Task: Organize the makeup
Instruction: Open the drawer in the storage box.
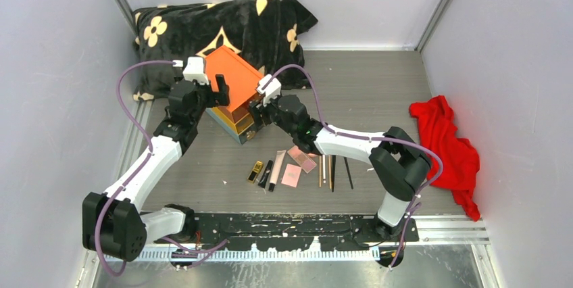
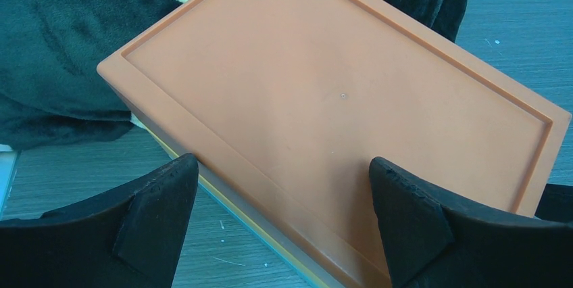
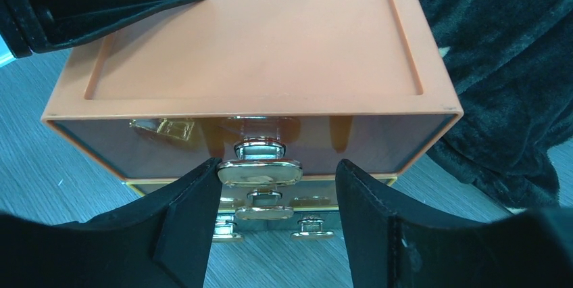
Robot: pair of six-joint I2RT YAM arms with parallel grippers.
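Grey wood-grain table (image 1: pixel 365 85) inside a white-walled cell. Black plush pillow with cream flowers (image 1: pixel 223 21) sits at the back, beyond both grippers. Red cloth (image 1: pixel 446 139) lies well off to the right arm's outer side.

Orange-topped drawer box (image 1: pixel 233 72) stands between pillow and arms, turned at an angle to the table edges, with its back end against the pillow.

Left gripper (image 2: pixel 280 166): jaws spread wide over the orange lid, nothing between them. I can't tell from the wrist view whether they touch the lid.

Right gripper (image 3: pixel 278 170): at the box front, level with the top drawer, jaws apart on either side of the gold handle (image 3: pixel 260 172). The finger on the left of the wrist view looks to be against the handle's edge, while the other shows a gap, so it isn't clamped. More gold handles (image 3: pixel 265 212) are visible on the lower drawers, beneath the fingers.

Makeup is all on the table in a loose row, on the base side of the right gripper and under its forearm, apart from the box:
- gold-black lipstick (image 1: pixel 255 172), nearest the left arm's side
- black tube (image 1: pixel 265 174) just beside it
- pink tube (image 1: pixel 277 170) next
- two pink square palettes (image 1: pixel 291 176), one closer to the gripper than the other
- thin tan brushes (image 1: pixel 327 170), then a black brush (image 1: pixel 349 173) at the row's outer end

Neither gripper is touching any of the makeup.
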